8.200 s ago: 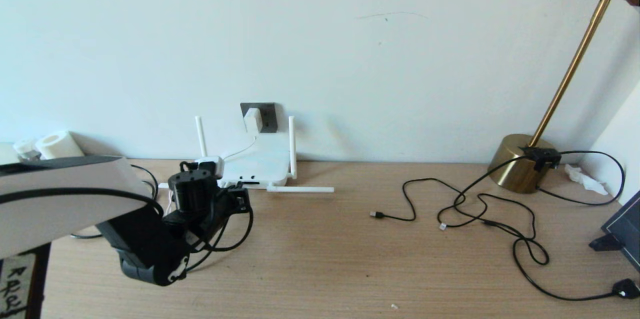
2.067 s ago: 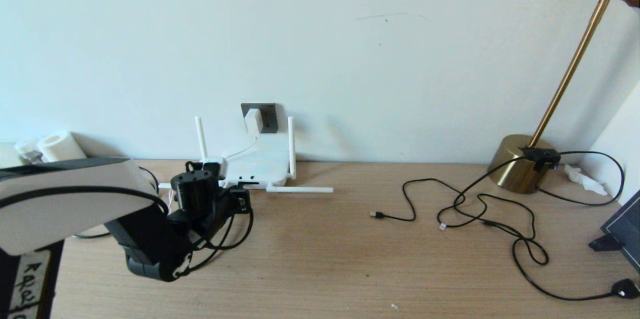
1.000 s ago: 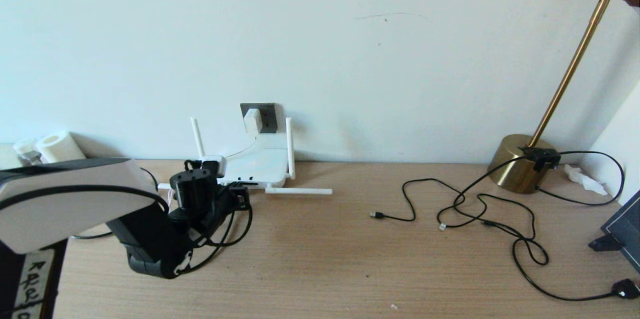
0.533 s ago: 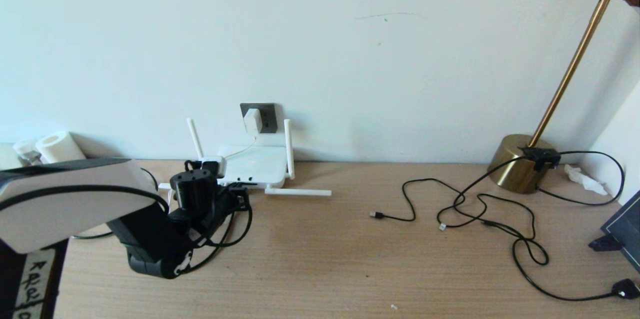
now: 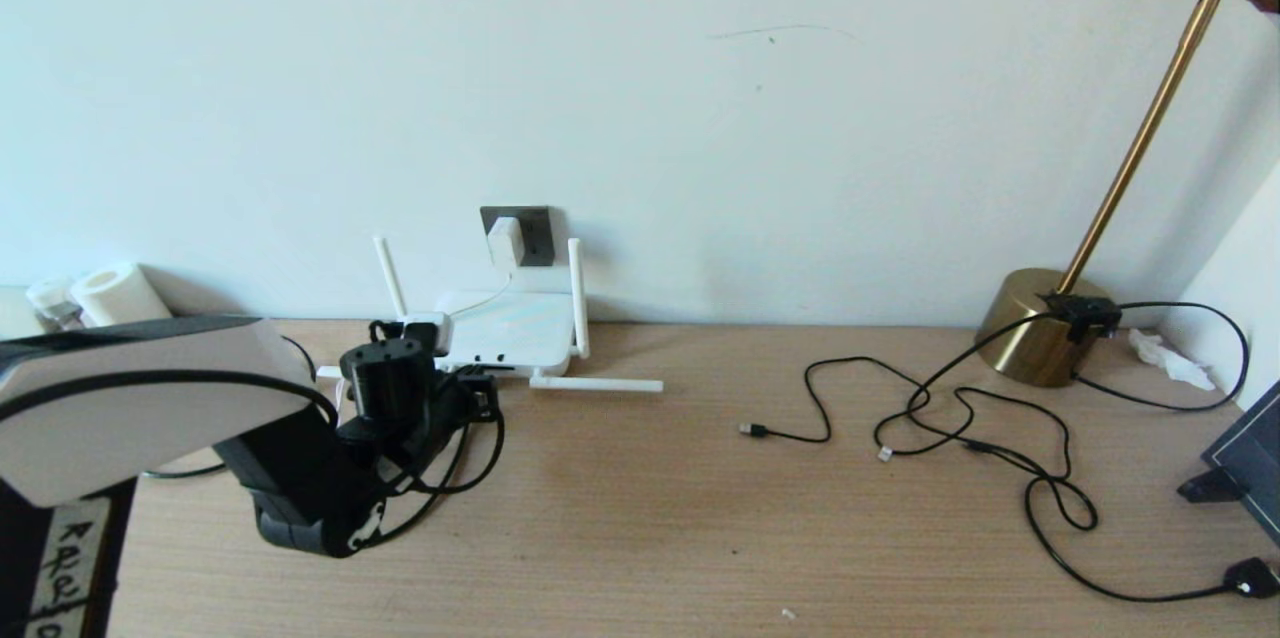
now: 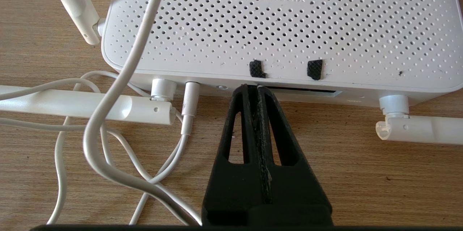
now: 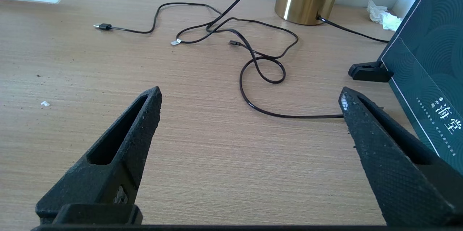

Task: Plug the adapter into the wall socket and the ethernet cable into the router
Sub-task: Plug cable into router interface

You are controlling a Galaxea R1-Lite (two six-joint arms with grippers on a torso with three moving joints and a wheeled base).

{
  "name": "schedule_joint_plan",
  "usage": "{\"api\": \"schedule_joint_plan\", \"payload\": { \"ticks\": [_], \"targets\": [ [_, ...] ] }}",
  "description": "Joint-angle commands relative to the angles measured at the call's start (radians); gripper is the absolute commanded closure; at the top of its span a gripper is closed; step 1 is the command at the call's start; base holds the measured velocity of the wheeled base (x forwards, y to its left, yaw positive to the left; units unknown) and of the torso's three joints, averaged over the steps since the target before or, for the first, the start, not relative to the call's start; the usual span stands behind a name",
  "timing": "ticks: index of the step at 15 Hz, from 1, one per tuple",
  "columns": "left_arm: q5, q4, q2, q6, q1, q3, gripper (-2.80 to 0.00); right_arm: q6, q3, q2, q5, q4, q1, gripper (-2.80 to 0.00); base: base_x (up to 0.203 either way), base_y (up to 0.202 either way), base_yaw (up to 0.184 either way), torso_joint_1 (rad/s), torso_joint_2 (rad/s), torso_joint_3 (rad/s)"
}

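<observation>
Left claw (image 6: 256,88) pinched fully shut, holding nothing visible, tips touching the port edge of the flat white perforated plastic router (image 6: 278,24) on the wooden table (image 5: 650,518). Small white cube adapter (image 5: 505,240) sits in the dark grey wall socket (image 5: 530,230). Ethernet plug not visible. Router looks light and likely slides when pushed; brace its body. Right claw (image 7: 249,97) spread wide, empty, over bare table.

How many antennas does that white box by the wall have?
4 on the router: two upright at its sides, one on the left and one on the right; two folded flat on the desk, one at the front right and one at the front left.
</observation>
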Motion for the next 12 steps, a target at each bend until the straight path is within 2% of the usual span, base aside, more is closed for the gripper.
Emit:
{"api": "schedule_joint_plan", "payload": {
  "ticks": [1,3,4,12],
  "targets": [
    [0.001,-0.007,-0.001,0.000,0.000,0.002,0.00,-0.001,0.000,0.001,0.000,-0.001,0.000,-2.80,0.000,0.000,0.000,0.000,0.00,0.000],
    [0.001,-0.007,-0.004,0.000,0.000,0.003,0.00,-0.001,0.000,0.001,0.000,-0.001,0.000,-2.80,0.000,0.000,0.000,0.000,0.00,0.000],
    [0.001,-0.007,-0.006,0.000,0.000,0.003,-2.80,-0.001,0.000,0.001,0.000,-0.001,0.000,-2.80,0.000,0.000,0.000,0.000,0.00,0.000],
    [0.001,-0.052,-0.003,0.001,0.000,0.011,-2.80,-0.001,0.000,0.001,0.000,-0.001,0.000,-2.80,0.000,0.000,0.000,0.000,0.00,0.000]
  ]
}}
